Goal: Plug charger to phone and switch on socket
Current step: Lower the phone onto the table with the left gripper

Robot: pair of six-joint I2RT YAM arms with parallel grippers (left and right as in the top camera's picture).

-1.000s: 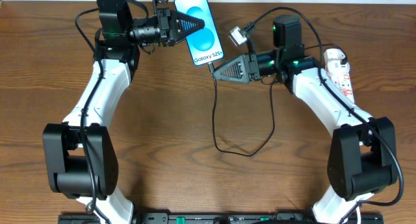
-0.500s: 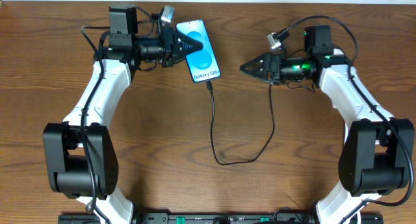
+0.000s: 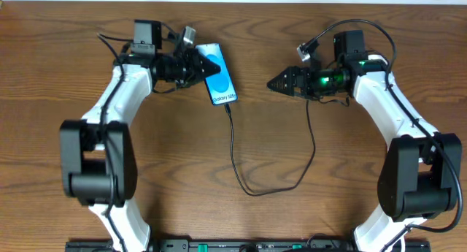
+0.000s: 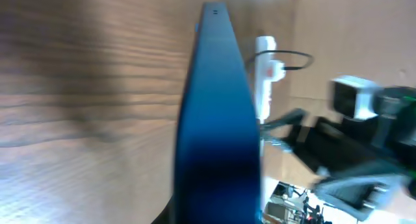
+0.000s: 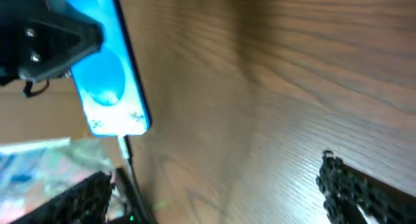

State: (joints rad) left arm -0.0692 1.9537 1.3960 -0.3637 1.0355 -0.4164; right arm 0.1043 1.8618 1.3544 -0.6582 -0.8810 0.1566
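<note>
Overhead, the left jaws are clamped on the phone (image 3: 220,82), upper centre-left of the frame, with the charger (image 3: 232,146) seemingly seated in its lower end. The right jaws, wide apart and empty, should head for the socket (image 4: 263,81) switch without snagging cable. Since a second ago they have backed off rightward, and the phone has shifted down the frame.

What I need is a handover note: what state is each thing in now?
phone, screen lit, clamped in left tool.
charger, tip plugged into phone, cable slack.
left tool, shut on phone.
right tool, open, empty.
socket, switch too blurred to tell.
</note>
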